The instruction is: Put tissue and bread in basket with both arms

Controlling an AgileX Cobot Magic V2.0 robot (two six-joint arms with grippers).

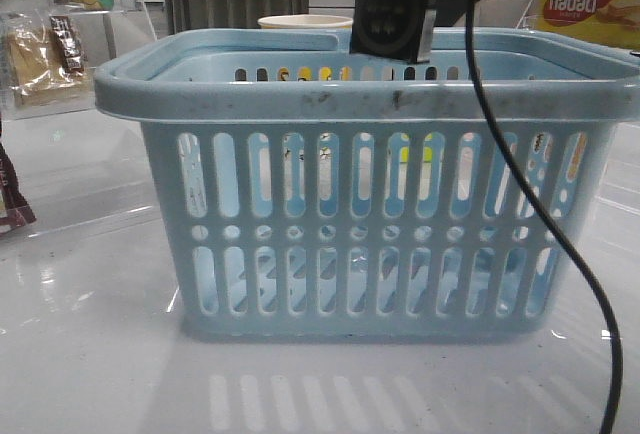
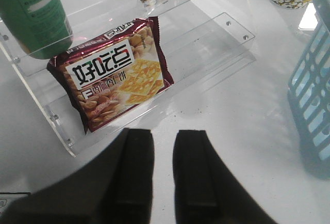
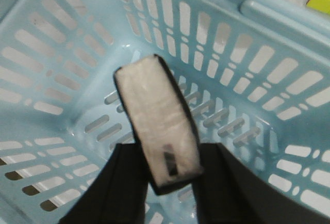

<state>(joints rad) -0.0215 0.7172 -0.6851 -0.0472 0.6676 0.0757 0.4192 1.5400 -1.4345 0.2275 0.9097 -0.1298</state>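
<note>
The large pale blue plastic basket [image 1: 365, 244] with its thick scuffed rim, vertical slots and round holes stands in the middle of the glossy white table [image 1: 90, 354], filling most of the front view. The right gripper [image 3: 167, 175] hangs over the basket's open top with its black fingers [image 3: 121, 182] clamped on the tissue [image 3: 157, 121] — a small flat pack with a white face and black edging, held on edge above the pale blue slotted floor, not touching the walls. In the front view the same pack shows as a dark shape [image 1: 392, 9] just above the far rim, with a black cable [image 1: 540, 224] trailing down in front of the basket. The left gripper [image 2: 164, 170] hovers over bare table beside the basket, its two black fingers [image 2: 135, 172] parted with a narrow gap and nothing between them. Just beyond it a maroon foil snack packet with Chinese lettering [image 2: 113, 74] leans in a clear acrylic rack [image 2: 206, 43], near a green cylindrical container [image 2: 33, 12]. The bread [image 1: 40, 54] — a golden yellow-brown piece in a clear wrapper with a dark brown label strip — sits in that rack at the far left of the table, well apart from the basket. A yellow-and-red "nabati" box [image 1: 590, 4] stands behind the basket on the right, and a pale paper cup [image 1: 305, 22] peeks over the far rim
</note>
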